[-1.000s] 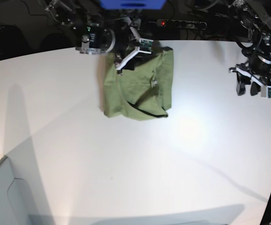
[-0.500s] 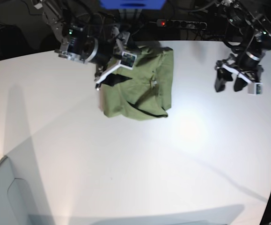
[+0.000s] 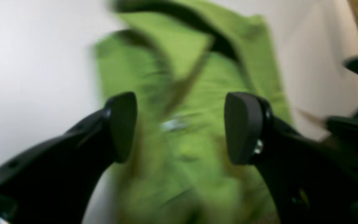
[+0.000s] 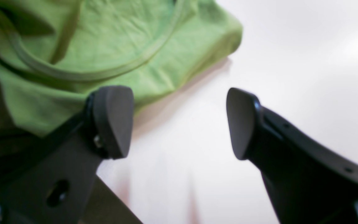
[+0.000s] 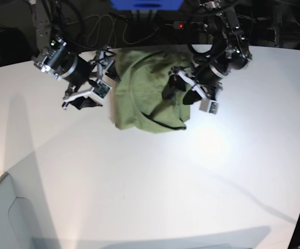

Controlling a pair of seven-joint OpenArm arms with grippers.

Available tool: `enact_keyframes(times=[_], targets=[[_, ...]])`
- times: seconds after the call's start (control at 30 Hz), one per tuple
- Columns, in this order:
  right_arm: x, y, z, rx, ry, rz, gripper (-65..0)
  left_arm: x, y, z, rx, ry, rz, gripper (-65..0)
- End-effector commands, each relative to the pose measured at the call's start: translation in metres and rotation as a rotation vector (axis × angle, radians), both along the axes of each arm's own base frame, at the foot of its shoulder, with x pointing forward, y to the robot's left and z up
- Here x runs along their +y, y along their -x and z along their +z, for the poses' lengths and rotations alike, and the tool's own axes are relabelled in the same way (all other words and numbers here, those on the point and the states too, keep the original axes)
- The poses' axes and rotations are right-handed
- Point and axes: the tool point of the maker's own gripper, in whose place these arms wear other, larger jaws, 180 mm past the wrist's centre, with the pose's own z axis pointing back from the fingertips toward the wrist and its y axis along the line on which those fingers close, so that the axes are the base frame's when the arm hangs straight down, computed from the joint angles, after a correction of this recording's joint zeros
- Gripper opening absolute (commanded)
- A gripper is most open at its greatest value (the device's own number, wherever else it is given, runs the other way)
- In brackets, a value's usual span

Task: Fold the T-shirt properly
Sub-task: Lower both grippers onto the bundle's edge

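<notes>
While the olive-green cotton T-shirt [image 5: 152, 93] lies bunched at the white table's [image 5: 139, 181] far edge, the left tool [image 5: 187, 92] hovers over it and the right tool [image 5: 95, 89] beside it, both open and empty; pinching one layer looks wisest.

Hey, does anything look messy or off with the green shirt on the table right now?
Yes. The T-shirt is folded into a rough bundle, not a neat rectangle: its near edge is uneven, and a dark looping fold sits low on its top layer. Both grippers are open and hold nothing, the left gripper above the cloth.
</notes>
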Motion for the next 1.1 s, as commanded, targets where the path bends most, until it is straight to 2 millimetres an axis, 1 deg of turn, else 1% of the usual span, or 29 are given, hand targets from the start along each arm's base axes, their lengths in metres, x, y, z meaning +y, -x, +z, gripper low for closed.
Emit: enact_keyframes(times=[0.0, 0.1, 0.23, 0.3, 0.37, 0.5, 0.57, 0.7, 0.83, 1.07], targets=[[0.005, -0.002, 0.009, -0.031, -0.025, 0.024, -20.2, -0.007, -0.003, 0.009, -0.038, 0.031, -0.004, -22.3], [0.005, -0.002, 0.009, -0.030, -0.024, 0.024, -20.2, -0.019, -0.002, 0.005, -0.031, 0.056, -0.026, -22.5], [0.004, -0.002, 0.009, -0.030, -0.019, 0.025, -20.2, -0.018, -0.002, -0.004, -0.008, 0.066, -0.017, -22.5], [0.003, -0.002, 0.009, -0.030, -0.015, 0.026, -20.2, -0.016, 0.000, 0.000, -0.014, 0.061, -0.020, -22.5], [0.003, -0.002, 0.008, -0.028, -0.015, 0.025, -20.2, -0.011, -0.003, 0.009, -0.049, 0.033, -0.029, -22.5], [0.003, -0.002, 0.007, -0.025, -0.014, 0.025, -20.1, -0.005, -0.007, 0.014, -0.071, 0.017, -0.025, -22.4], [0.002, -0.002, 0.004, -0.016, -0.013, 0.023, -20.1, 0.000, -0.008, 0.012, -0.068, 0.003, -0.030, -22.3], [0.001, -0.002, -0.001, -0.003, -0.013, 0.019, -20.1, -0.005, -0.016, 0.005, -0.055, 0.023, -0.036, -22.4], [0.001, -0.002, -0.001, -0.003, -0.011, 0.020, -20.1, -0.007, -0.016, -0.006, -0.020, 0.038, -0.036, -22.4], [0.000, -0.002, -0.001, -0.003, -0.009, 0.020, -20.1, -0.009, -0.016, -0.008, -0.013, 0.044, -0.039, -22.6]])
